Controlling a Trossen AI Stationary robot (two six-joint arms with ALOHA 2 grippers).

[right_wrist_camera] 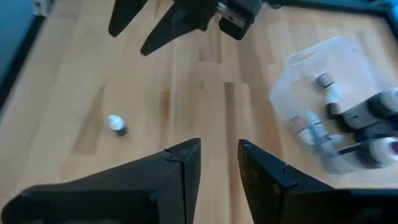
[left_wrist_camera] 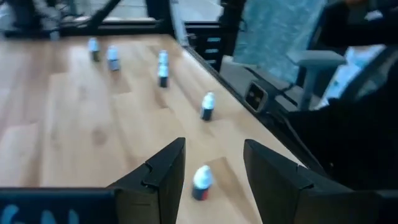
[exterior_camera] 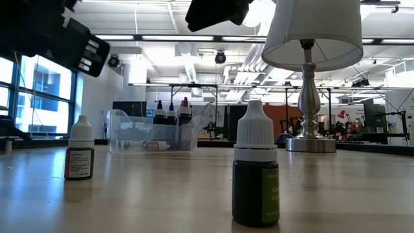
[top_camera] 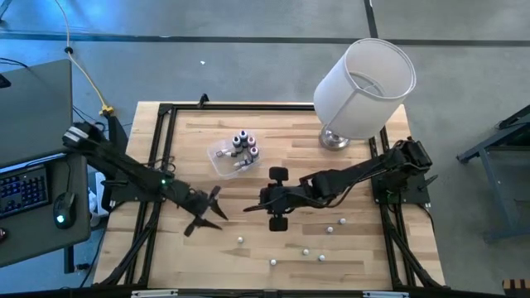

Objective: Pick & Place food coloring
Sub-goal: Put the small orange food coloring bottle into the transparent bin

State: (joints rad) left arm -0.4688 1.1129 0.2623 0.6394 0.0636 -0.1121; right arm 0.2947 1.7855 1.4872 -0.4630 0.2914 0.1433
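Looking down from the high view, I see the left tool (top_camera: 204,213) spread wide at lower left; the right tool (top_camera: 252,204), fingers slightly apart and empty, sits mid-frame. Bottles (top_camera: 243,147) fill the tub (top_camera: 222,161); others (top_camera: 322,257) dot the counter (top_camera: 356,248). Left wrist: a bottle (left_wrist_camera: 201,183) between my fingers, likely light, stiff, tippy; grip its body.

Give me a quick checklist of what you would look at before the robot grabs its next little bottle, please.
1. Left gripper open and empty: ok.
2. A white-capped bottle sits just ahead of the left fingers, lined up between them: ok.
3. That bottle upright: ok.
4. Clear tub has room for more; it already holds several bottles: ok.
5. Right gripper holding nothing: ok; whether it is out of the left arm's way: cannot tell.
6. Lamp stands clear of both arms: ok.
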